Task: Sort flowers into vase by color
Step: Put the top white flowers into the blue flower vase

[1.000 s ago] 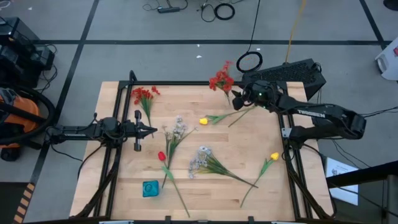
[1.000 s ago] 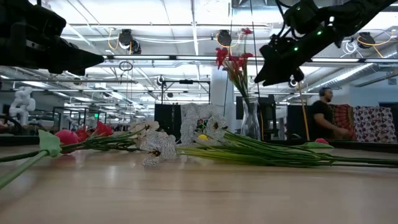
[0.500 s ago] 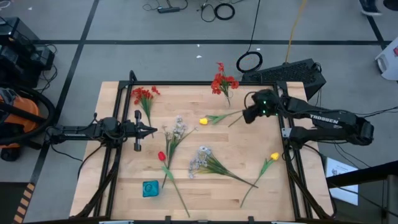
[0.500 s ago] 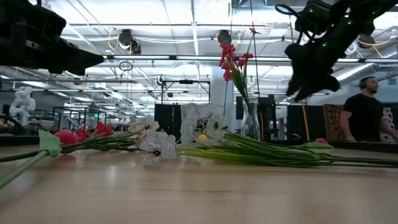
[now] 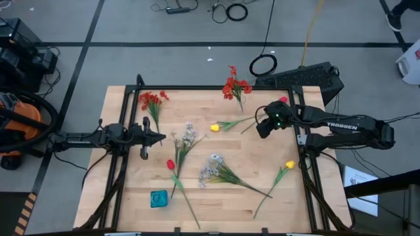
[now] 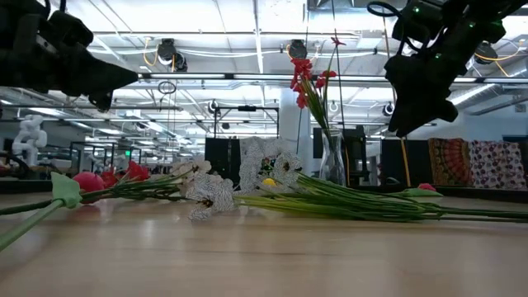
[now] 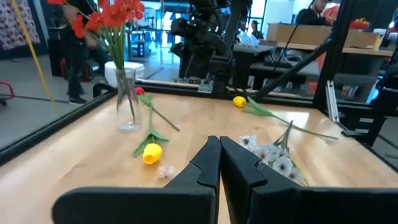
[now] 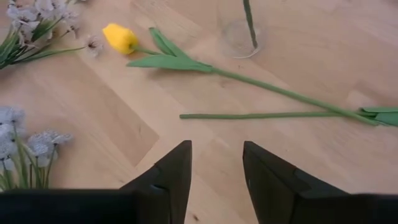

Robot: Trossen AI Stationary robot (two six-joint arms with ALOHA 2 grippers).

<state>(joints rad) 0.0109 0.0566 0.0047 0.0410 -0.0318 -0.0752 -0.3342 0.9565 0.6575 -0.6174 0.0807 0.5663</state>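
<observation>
Flowers lie scattered over the pale wood table (image 5: 262, 167) in my high view: a yellow tulip (image 5: 214, 127), a red tulip (image 5: 170, 164), a white spray (image 5: 210, 167), a loose red cluster (image 5: 151, 99). Another red cluster (image 5: 233, 86) stands in the glass vase (image 5: 239, 101) at the far edge. Low view shows that vase (image 6: 332, 161) clear and narrow behind thin green stalks. My left gripper (image 7: 219, 163) is shut, empty. My right gripper (image 8: 214, 171) hangs above the boards, fingers apart, holding nothing, near a yellow tulip's stalk.
</observation>
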